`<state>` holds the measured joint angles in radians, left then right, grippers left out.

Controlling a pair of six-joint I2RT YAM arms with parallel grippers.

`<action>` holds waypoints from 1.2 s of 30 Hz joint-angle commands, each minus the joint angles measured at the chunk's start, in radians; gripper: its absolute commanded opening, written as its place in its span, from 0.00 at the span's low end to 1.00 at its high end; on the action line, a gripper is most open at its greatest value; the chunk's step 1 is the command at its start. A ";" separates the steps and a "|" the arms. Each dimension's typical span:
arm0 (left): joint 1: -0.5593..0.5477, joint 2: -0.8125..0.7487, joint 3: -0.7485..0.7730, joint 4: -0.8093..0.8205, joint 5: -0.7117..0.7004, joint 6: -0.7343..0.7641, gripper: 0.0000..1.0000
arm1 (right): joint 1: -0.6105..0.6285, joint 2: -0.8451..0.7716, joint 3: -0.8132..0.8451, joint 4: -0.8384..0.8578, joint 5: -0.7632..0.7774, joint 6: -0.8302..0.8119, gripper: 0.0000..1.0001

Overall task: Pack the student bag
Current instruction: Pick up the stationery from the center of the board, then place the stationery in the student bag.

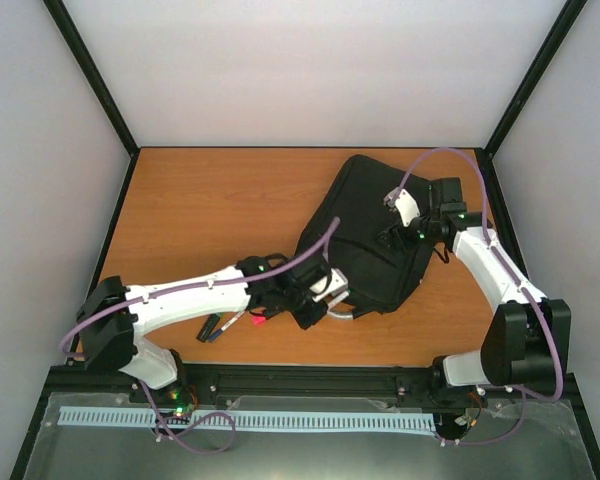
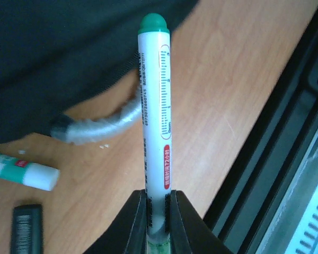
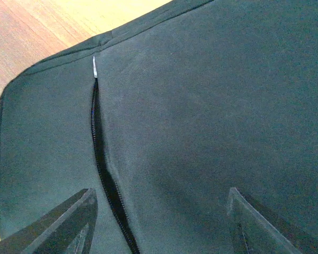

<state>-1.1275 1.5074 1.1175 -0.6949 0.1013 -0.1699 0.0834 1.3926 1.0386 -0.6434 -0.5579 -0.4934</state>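
The bag (image 1: 375, 235) lies flat on the right half of the table (image 1: 200, 220). Its long axis seems to run roughly far to near, tilted a little, though the right arm hides part of its outline. Its grey loop (image 2: 98, 126) sits at the near end, pointing towards the arms' bases.

The left arm lies low and stretched out from the near-left corner towards the bag's near end. The left gripper (image 2: 159, 198) is clamped on a white marker (image 2: 155, 106). The marker sticks straight out past the fingers, its green cap forward, over bare wood just beside the loop.

The right arm rises from its base, bends at the elbow and reaches in over the bag's far-right part. The right gripper (image 3: 160, 193) hangs spread wide above the fabric with nothing between its fingers. A zip (image 3: 98, 153) gapes slightly by its left finger.

A glue stick (image 2: 24, 173) and a small black item (image 2: 27, 230) lie near the left gripper.
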 commanded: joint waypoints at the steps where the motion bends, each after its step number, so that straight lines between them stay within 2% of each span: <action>1: 0.088 -0.048 0.027 0.056 0.098 -0.049 0.05 | 0.060 -0.021 -0.020 0.037 0.135 -0.035 0.68; 6: 0.183 0.007 0.051 0.191 0.193 -0.097 0.04 | 0.124 0.009 -0.021 0.051 0.240 -0.047 0.63; 10: 0.265 0.110 0.073 0.300 0.245 -0.152 0.03 | 0.179 0.046 -0.020 0.047 0.274 -0.058 0.59; 22: 0.311 0.319 0.149 0.388 0.285 -0.206 0.03 | 0.265 0.087 -0.024 0.071 0.444 -0.063 0.56; 27: 0.311 0.380 0.187 0.382 0.285 -0.220 0.03 | 0.271 0.089 -0.017 0.096 0.531 -0.040 0.30; 31: 0.311 0.425 0.232 0.352 0.286 -0.219 0.03 | 0.271 0.051 -0.024 0.118 0.539 -0.030 0.14; 36: 0.314 0.454 0.285 0.328 0.276 -0.223 0.03 | 0.270 -0.018 -0.037 0.136 0.486 -0.024 0.04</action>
<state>-0.8200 1.9213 1.3403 -0.3401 0.3920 -0.3737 0.3519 1.4487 1.0119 -0.5533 -0.0563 -0.5304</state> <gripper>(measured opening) 0.126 0.068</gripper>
